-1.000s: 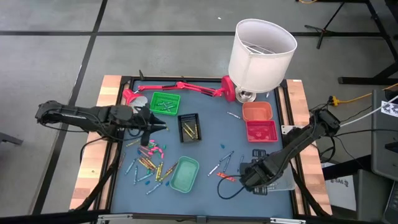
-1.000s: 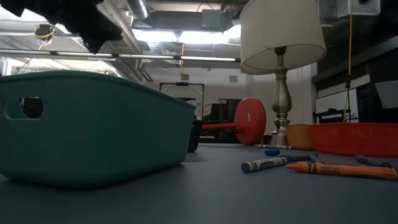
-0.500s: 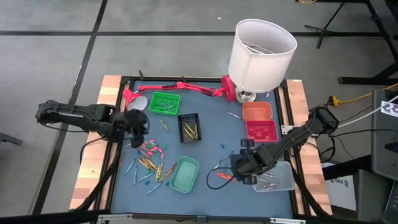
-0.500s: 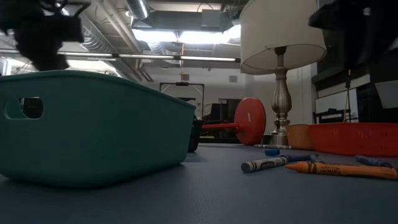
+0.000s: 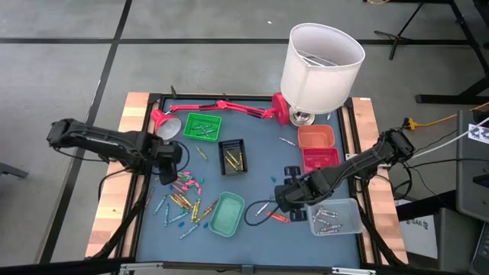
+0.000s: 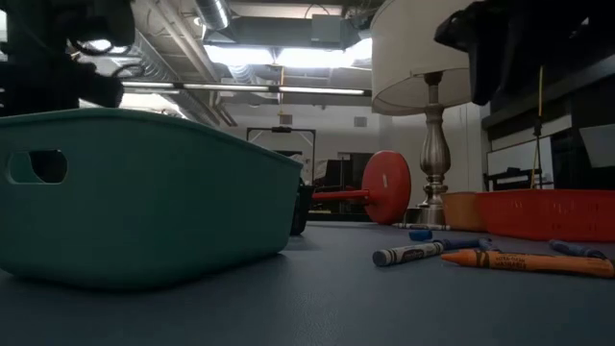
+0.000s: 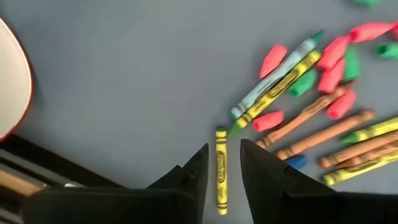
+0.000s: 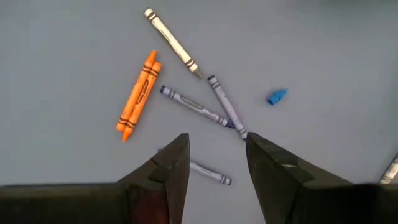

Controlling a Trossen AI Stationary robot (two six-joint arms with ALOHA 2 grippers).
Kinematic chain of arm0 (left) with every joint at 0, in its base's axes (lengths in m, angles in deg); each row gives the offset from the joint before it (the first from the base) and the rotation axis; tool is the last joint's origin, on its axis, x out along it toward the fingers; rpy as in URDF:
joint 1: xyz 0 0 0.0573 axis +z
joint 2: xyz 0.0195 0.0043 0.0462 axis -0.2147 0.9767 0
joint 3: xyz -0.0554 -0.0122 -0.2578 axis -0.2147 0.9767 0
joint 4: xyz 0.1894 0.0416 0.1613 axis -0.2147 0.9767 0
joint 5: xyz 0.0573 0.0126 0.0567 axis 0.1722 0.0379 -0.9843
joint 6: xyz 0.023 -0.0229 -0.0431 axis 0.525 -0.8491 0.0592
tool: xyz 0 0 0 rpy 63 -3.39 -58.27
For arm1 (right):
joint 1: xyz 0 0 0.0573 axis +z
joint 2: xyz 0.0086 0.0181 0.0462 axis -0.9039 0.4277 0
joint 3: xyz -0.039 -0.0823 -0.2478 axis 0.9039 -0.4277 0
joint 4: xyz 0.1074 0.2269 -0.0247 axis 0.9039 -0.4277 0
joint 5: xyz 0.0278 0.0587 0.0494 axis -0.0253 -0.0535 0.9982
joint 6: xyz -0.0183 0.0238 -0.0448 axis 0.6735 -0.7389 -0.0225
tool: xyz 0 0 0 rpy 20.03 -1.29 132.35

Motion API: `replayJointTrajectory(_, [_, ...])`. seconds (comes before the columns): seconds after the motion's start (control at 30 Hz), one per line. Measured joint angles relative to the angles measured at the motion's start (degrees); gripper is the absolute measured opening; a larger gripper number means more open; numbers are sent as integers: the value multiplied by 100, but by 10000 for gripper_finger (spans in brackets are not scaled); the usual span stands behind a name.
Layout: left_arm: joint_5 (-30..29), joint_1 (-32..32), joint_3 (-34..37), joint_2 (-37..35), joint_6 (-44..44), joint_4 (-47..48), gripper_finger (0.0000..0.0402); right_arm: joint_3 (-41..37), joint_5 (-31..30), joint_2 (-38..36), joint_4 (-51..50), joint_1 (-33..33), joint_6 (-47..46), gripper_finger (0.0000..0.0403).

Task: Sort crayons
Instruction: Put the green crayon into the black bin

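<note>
Several crayons lie heaped on the blue mat at the near left, and a few more crayons lie at the near middle. My left gripper points down over the heap's far-left edge. It is open, and a lone yellow crayon lies on the mat below the gap between its fingers. My right gripper hangs open above the middle group. Two orange crayons, a white one and bluish ones show past its fingers. Neither gripper holds anything.
Small trays stand on the mat: green, black, orange, red, teal and a clear one holding silvery crayons. A white-shaded lamp and a pink desk lamp stand at the far edge.
My left gripper has tipped from lying nearly level to pointing straight down. It has sunk and drawn back a little toward the table's left edge. My right gripper has gone from over the clear tray toward the table's left and far side, and the tray now shows.
</note>
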Motion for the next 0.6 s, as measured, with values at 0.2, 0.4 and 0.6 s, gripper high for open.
replayJointTrajectory(0.2, [142,1,0,836,23,10,59,0,2,0,61,16,23,156])
replayJointTrajectory(0.4, [455,-1,0,1463,24,-11,51,0,2,0,81,13,25,156])
replayJointTrajectory(0.6, [494,1,0,1821,25,-173,54,0,4,0,81,16,23,156])
